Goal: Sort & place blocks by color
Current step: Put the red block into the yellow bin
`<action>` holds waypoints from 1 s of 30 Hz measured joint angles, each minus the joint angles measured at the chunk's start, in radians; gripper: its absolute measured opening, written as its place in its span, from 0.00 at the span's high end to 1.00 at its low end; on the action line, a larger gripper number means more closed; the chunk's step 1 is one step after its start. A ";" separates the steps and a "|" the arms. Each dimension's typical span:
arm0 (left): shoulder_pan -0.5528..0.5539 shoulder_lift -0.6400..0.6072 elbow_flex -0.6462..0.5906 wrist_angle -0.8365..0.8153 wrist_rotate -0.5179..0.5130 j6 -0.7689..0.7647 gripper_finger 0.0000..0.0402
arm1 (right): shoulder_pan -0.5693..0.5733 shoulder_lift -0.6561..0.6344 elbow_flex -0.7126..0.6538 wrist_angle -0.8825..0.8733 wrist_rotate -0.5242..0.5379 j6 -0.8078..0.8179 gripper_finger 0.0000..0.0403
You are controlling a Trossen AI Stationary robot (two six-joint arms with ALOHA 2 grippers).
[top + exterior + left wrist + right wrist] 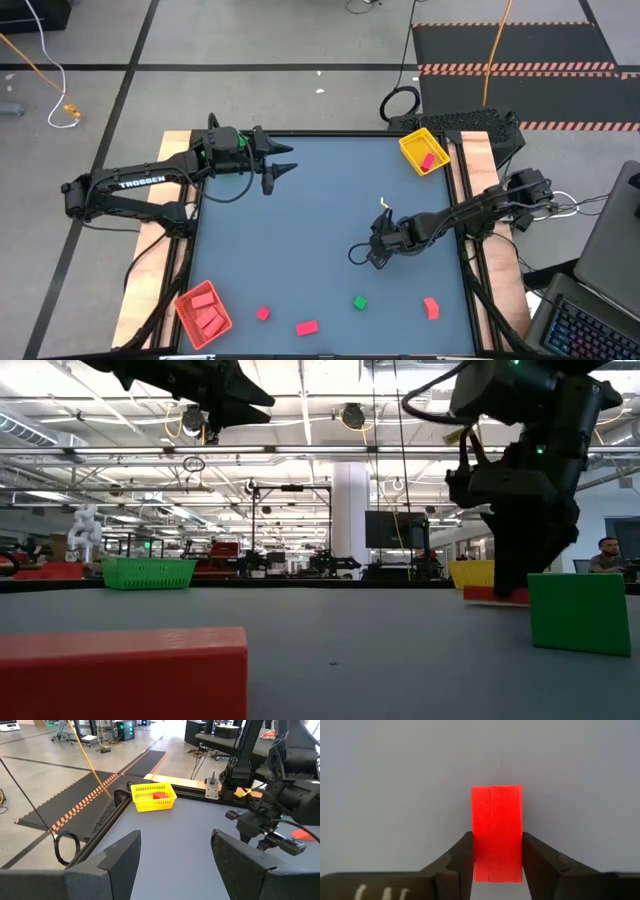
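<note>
Bright, even overhead light falls across the matte worktop (300, 220), with only faint, soft shadows under the arms. In the low view, ceiling strip lamps glare white, and the nearest red block (122, 672) looks soft and blurred.

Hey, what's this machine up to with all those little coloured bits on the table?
It is sorting small blocks into trays by colour. The right gripper is down at the table's middle, its fingers on either side of a red block. The left gripper waits open near the far edge. The red tray and yellow tray already hold reddish pieces; a green block and others lie loose.
</note>
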 joint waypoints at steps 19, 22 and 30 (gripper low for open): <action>-0.005 0.000 0.000 0.034 0.000 -0.010 0.40 | -0.521 -0.324 0.002 -0.038 0.503 -0.499 0.68; -0.005 0.000 0.000 0.032 0.000 -0.001 0.40 | -0.659 -0.327 0.002 -0.041 0.495 -0.557 0.68; -0.005 0.000 0.000 0.016 0.000 0.007 0.40 | -0.888 -0.327 -0.016 -0.023 0.421 -0.637 0.68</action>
